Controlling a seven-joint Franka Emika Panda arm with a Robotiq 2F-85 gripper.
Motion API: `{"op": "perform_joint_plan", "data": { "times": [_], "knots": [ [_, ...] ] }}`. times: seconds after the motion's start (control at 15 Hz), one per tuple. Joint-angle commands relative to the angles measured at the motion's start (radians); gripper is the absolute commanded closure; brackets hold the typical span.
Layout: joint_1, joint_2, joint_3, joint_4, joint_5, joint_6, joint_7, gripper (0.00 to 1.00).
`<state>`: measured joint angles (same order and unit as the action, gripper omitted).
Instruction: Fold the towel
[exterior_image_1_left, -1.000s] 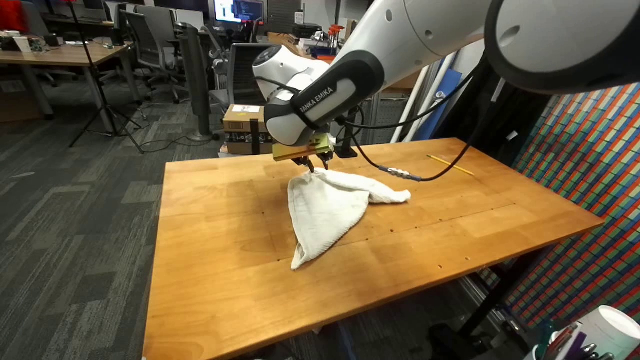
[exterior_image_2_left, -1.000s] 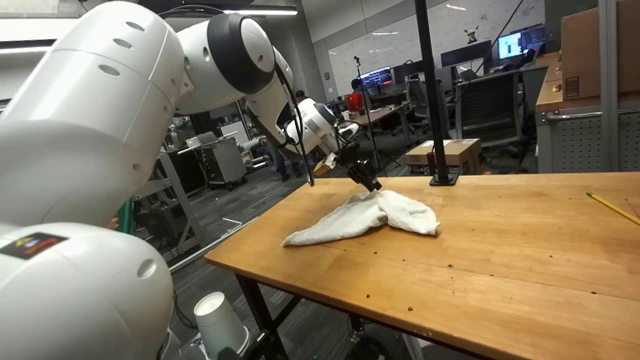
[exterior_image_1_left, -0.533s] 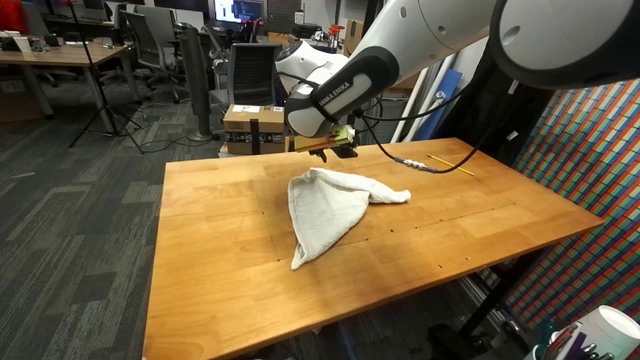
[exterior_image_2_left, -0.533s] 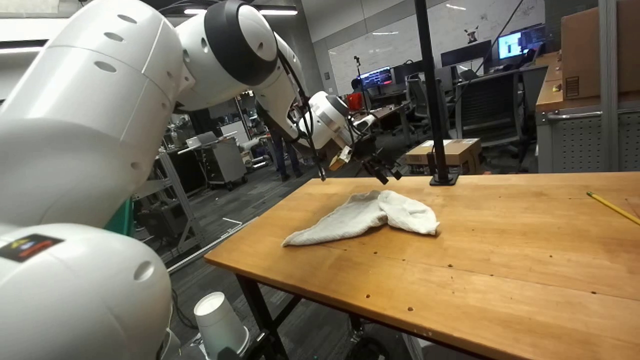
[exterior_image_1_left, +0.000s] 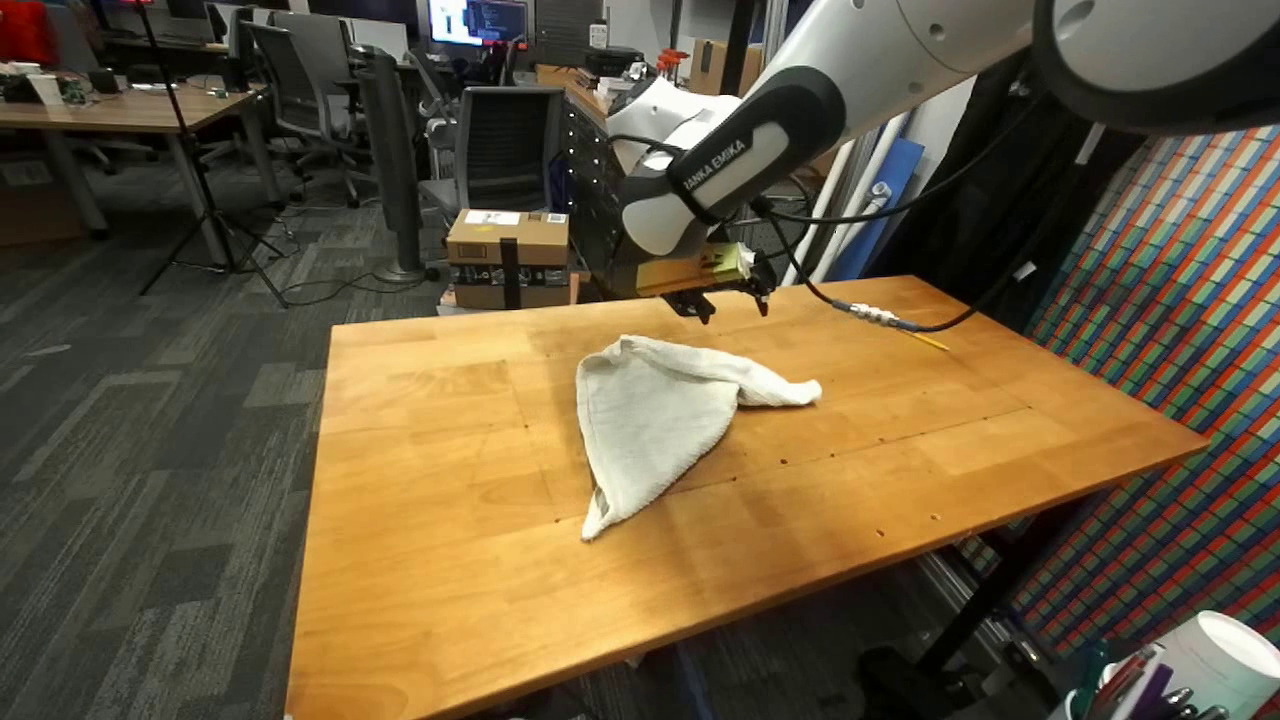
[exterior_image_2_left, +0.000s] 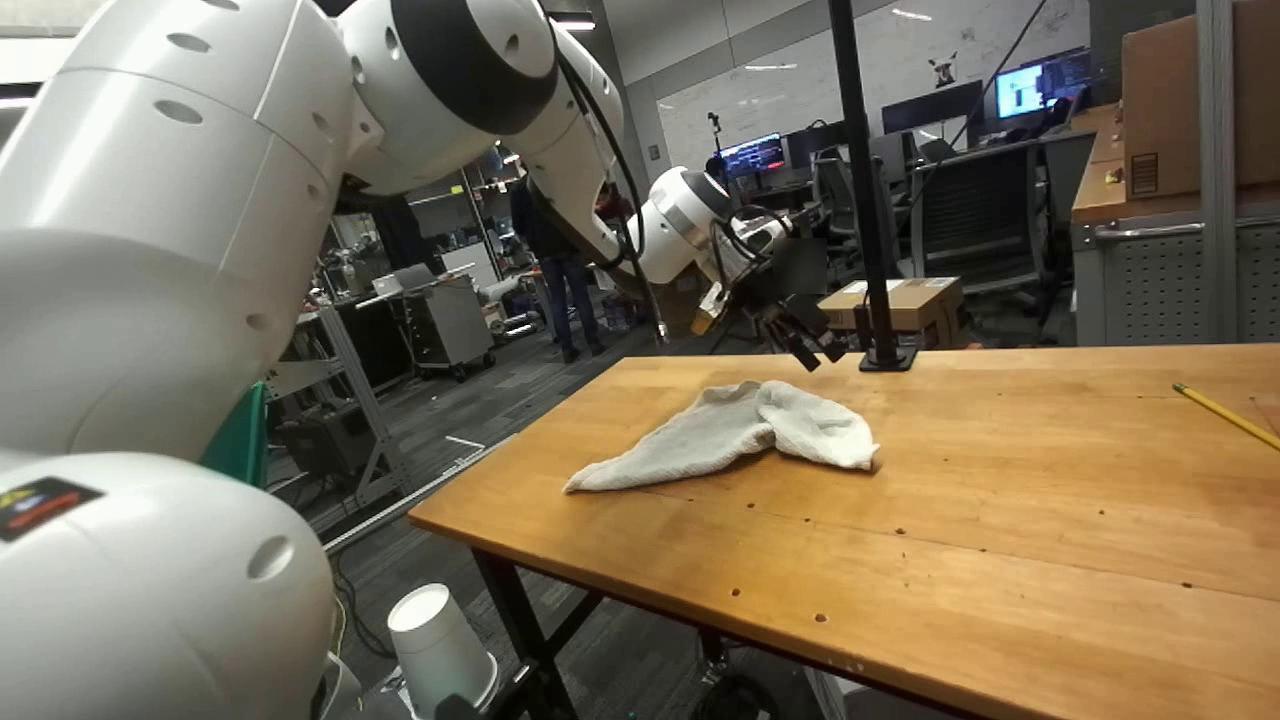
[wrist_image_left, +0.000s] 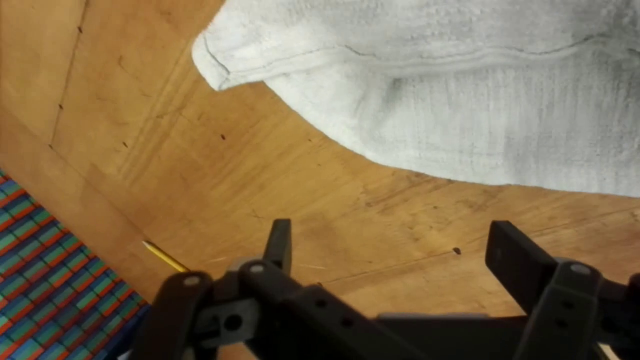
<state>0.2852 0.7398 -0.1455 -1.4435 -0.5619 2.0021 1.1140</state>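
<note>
The white towel lies folded over on the wooden table, in both exterior views (exterior_image_1_left: 650, 425) (exterior_image_2_left: 720, 435). It is roughly triangular, with one narrow end reaching out to a point and a bunched flap on the opposite side. In the wrist view the towel (wrist_image_left: 475, 110) fills the upper right, its hemmed edge lying over a lower layer. My gripper (wrist_image_left: 390, 227) is open, with only bare wood seen between its fingers (wrist_image_left: 517, 265). In both exterior views the gripper (exterior_image_1_left: 735, 312) (exterior_image_2_left: 823, 358) hangs above the table, clear of the towel.
A yellow pencil (exterior_image_2_left: 1225, 415) lies on the table (exterior_image_1_left: 430, 520). A black pole (exterior_image_2_left: 862, 200) stands at the table's edge. The arm's cable with a metal connector (exterior_image_1_left: 870, 313) dangles over the tabletop. A cardboard box (exterior_image_1_left: 510, 255) stands beyond the table.
A second ago the gripper was down at the towel's top corner, its fingers closer together. It has opened wider, risen off and moved right in both exterior views. The towel lies unchanged.
</note>
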Motion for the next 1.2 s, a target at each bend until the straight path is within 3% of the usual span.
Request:
{"op": "perform_joint_plan", "data": {
  "times": [0.0,0.27,0.53,1.13],
  "knots": [
    [-0.031,-0.096,0.021,-0.096,0.113,-0.032,0.049,0.00],
    [-0.084,-0.172,0.055,-0.186,0.286,0.021,0.052,0.00],
    [-0.116,-0.243,0.058,-0.302,0.377,0.097,0.047,0.00],
    [-0.151,-0.315,0.026,-0.544,0.352,0.310,0.021,0.00]
  ]
}}
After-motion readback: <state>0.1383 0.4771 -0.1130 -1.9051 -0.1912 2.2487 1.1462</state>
